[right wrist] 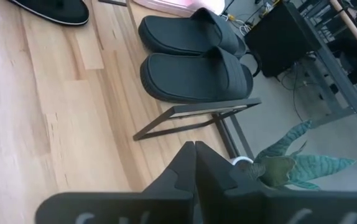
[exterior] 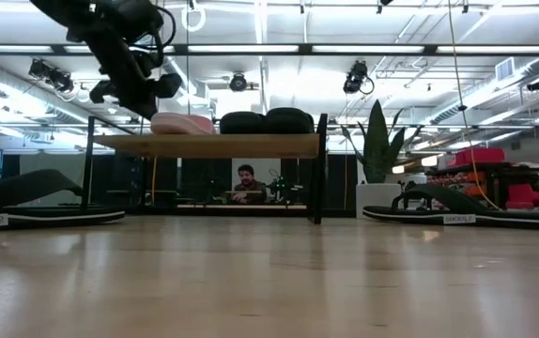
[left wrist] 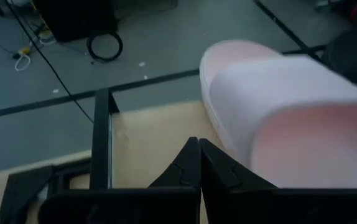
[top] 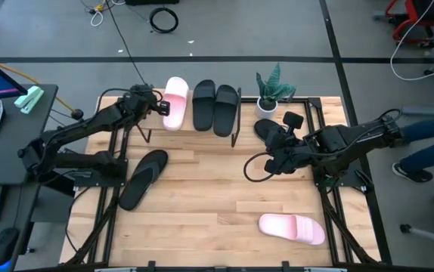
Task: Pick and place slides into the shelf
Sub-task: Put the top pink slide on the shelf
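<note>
The shelf (top: 190, 125) stands at the table's far edge. On its top board lie a pale pink slide (top: 175, 102) and two black slides (top: 203, 104) (top: 226, 108), side by side. My left gripper (top: 157, 106) is shut and hovers at the shelf's left end, close beside the pink slide (left wrist: 278, 112). My right gripper (top: 271, 151) is shut and empty. It hangs over the table right of the shelf, above a black flip-flop (top: 265, 128). The other flip-flop (top: 143, 177) lies flat on the table's left side. A second pink slide (top: 292, 228) lies near the table's near right corner. My left gripper has its shut fingers (left wrist: 225, 165) right beside the left side of the pink slide (left wrist: 228, 134) on the shelf, coming in from the left and above. I cannot tell whether the finger touches the slide.
A small potted green plant (top: 270, 91) stands at the far edge just right of the shelf, close to my right arm. A loose cable loop (top: 255, 168) hangs from the right arm. Bare wood planks (top: 209, 204) stretch across the table's middle and near side.
</note>
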